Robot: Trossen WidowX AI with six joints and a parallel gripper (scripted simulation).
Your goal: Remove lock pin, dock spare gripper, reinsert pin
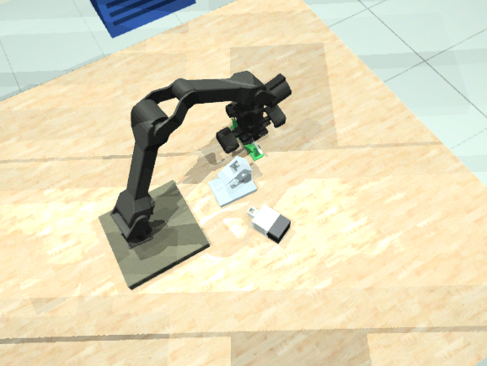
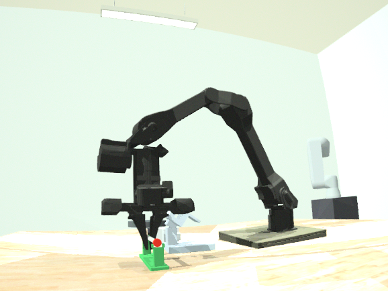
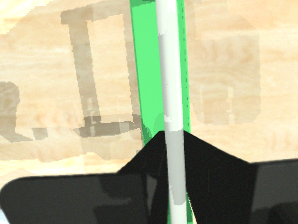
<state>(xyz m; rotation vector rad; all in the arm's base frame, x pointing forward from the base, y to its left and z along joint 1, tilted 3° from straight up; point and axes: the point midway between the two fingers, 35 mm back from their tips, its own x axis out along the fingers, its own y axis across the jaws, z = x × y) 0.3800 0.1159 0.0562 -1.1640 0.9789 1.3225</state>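
My gripper (image 1: 249, 141) (image 2: 150, 237) (image 3: 171, 137) points straight down and is shut on the lock pin (image 2: 156, 241) (image 3: 171, 90), a thin white rod with a red head. The pin lies slightly tilted along the top of a green stand (image 1: 254, 151) (image 2: 154, 259) (image 3: 149, 75) on the table. The pale mount with its socket (image 1: 234, 180) (image 2: 175, 235) stands just in front of the stand, towards the arm's base. The spare gripper (image 1: 272, 223), a white and dark grey block with a small spigot (image 1: 252, 210), lies on the table beyond the mount, apart from it.
The arm stands on a dark base plate (image 1: 173, 253) (image 2: 302, 233). A blue crate (image 1: 139, 13) sits off the table at the back. A white robot (image 2: 319, 167) on a dark pedestal (image 2: 335, 208) stands far behind.
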